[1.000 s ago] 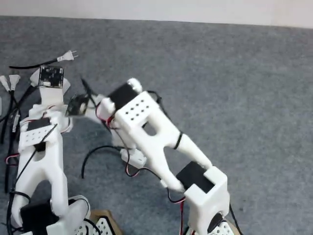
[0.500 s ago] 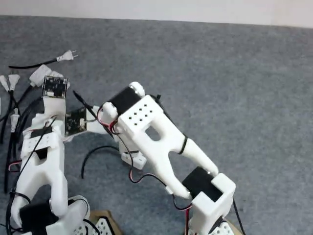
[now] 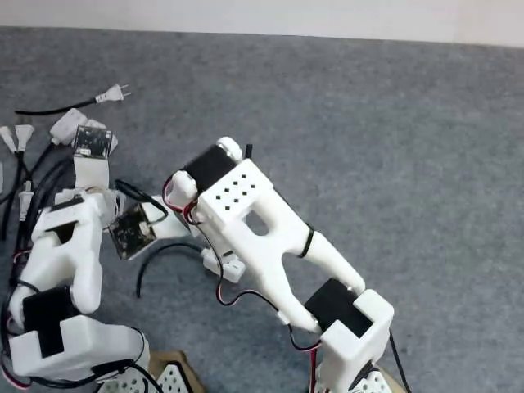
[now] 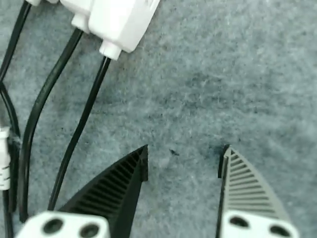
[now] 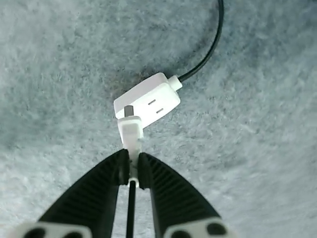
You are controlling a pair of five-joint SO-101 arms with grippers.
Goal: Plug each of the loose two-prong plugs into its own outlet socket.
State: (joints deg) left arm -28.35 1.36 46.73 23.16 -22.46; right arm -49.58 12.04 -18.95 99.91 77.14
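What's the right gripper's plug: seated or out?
Not fully seated: the right gripper holds the plug at the outlet end, prong metal showing between.

- Left arm (image 3: 61,254), white plastic segments with black motor blocks: folded up at the near-left of the table, with the wrist section pointing away from its base.
- Left gripper (image 4: 184,153), two black ribbed fingers: jaws spread wide apart with nothing between them, tips directed down at the surface.
- Right arm (image 3: 270,229), white plastic with black motor blocks: stretched from its base at the near edge diagonally toward the left arm.
- Right gripper (image 5: 132,161), two black ribbed fingers: jaws closed tight on the rear of a small white two-prong plug (image 5: 131,133), held low over the surface.
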